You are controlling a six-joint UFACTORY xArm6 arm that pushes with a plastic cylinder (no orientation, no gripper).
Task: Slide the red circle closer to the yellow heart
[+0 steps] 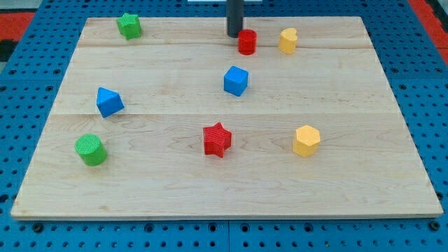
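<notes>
Already the red circle [246, 42] sits near the yellow heart [288, 40], just to the heart's left by the bench [210, 189] top edge, a small gap between them. My tip [234, 35] touches the circle's far side from the heart. No jaws exist; a short push remains.
</notes>
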